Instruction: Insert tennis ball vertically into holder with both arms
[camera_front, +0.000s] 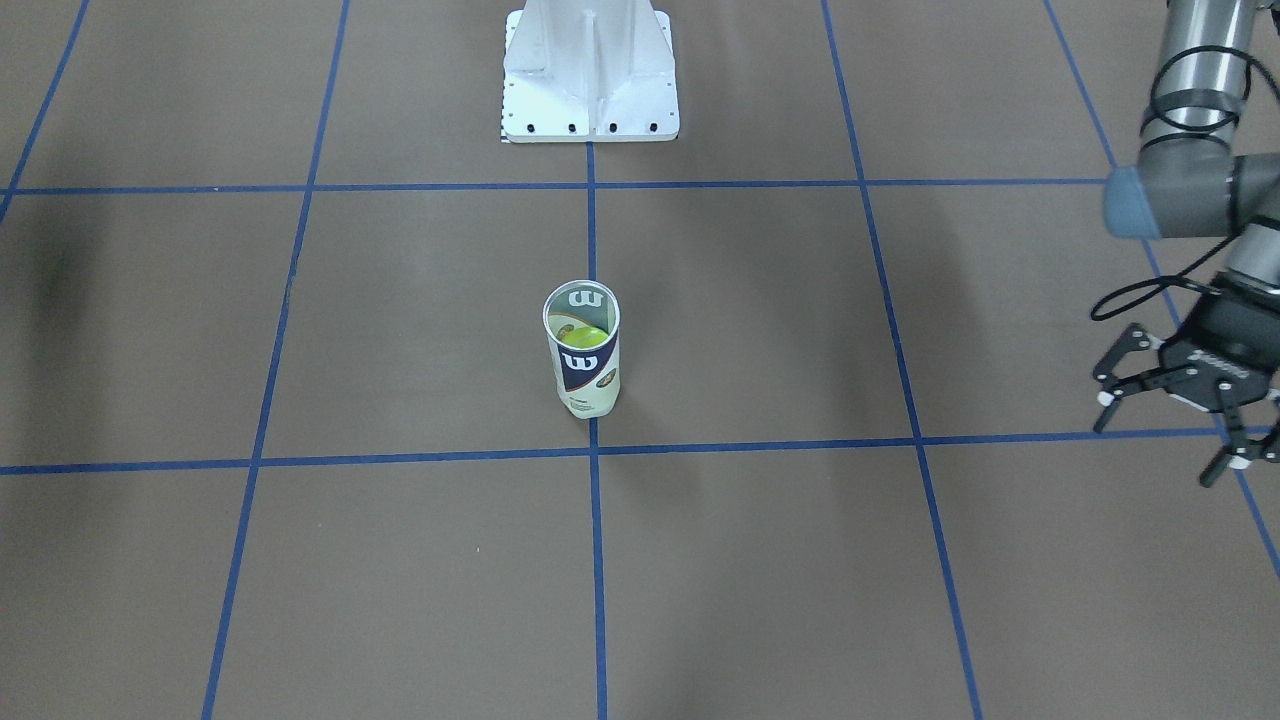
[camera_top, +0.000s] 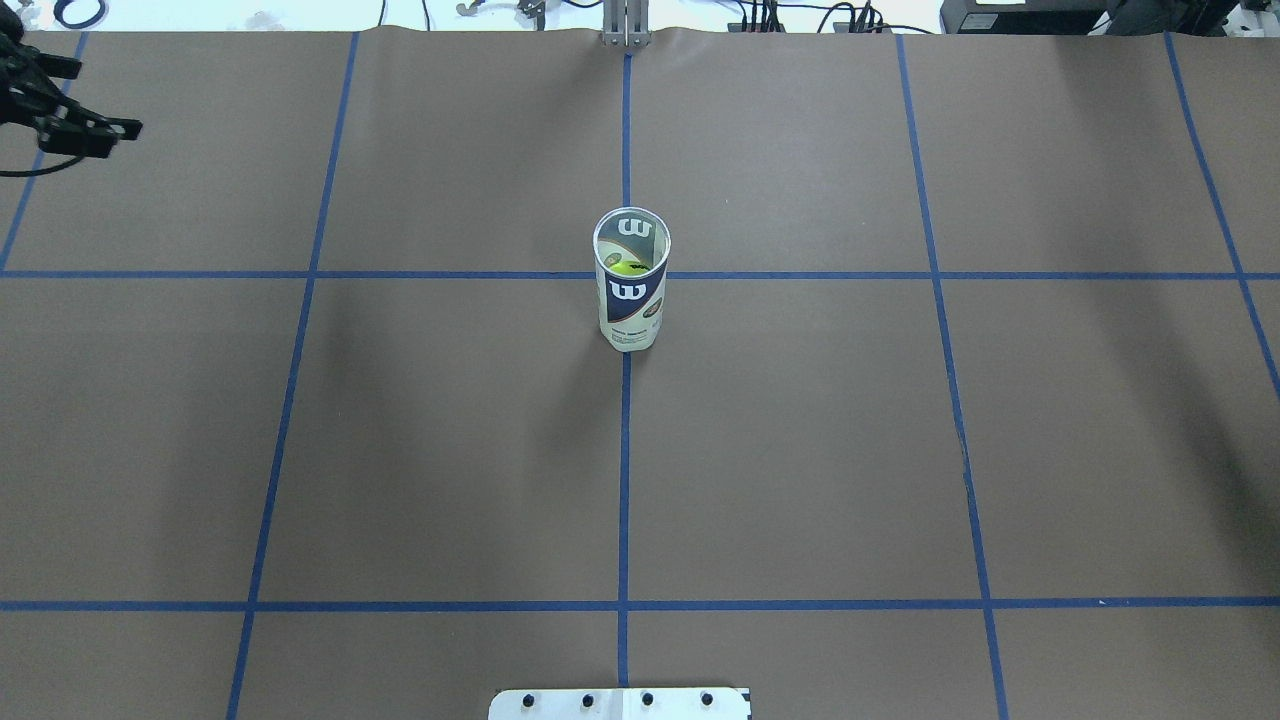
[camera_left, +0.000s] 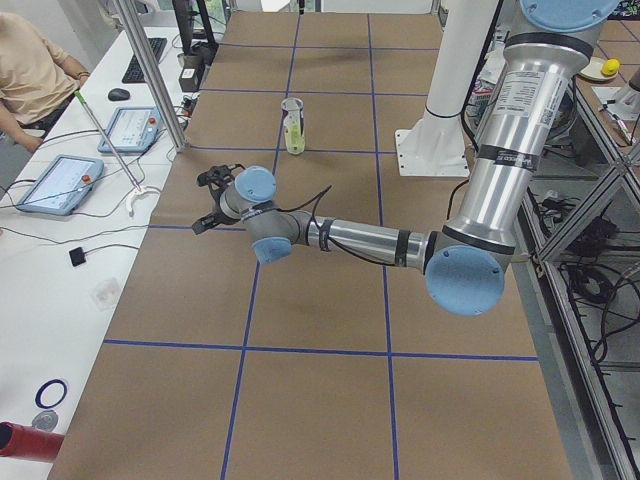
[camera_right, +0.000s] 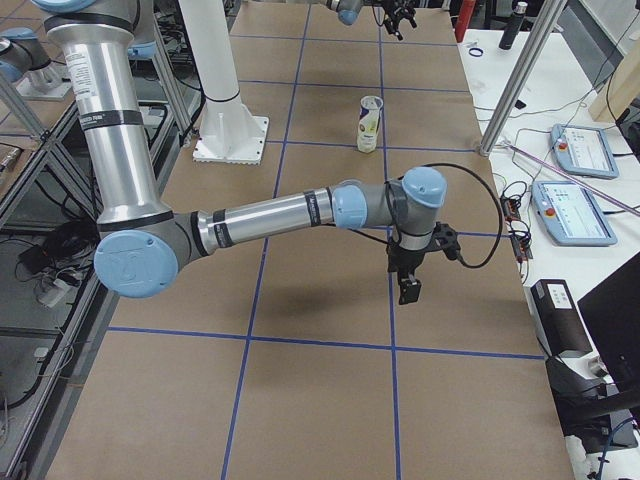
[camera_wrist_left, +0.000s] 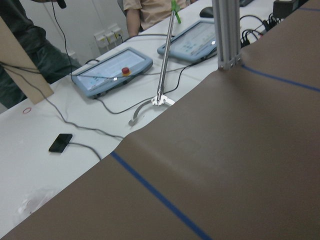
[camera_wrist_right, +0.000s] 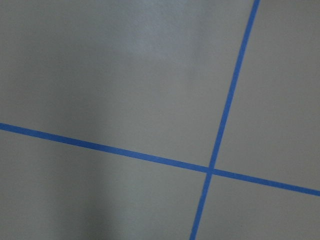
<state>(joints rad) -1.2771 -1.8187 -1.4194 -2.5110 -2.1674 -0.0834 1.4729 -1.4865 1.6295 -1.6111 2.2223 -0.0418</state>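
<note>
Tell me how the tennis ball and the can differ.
The ball is round and yellow-green; the can is a tall cylinder, clear with a white and navy label. The can stands upright on the table; the ball sits inside it, seen through the open top. Both share one spot, mid-table.

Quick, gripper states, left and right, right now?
Left gripper: open, empty.
Right gripper: open, empty.
</note>
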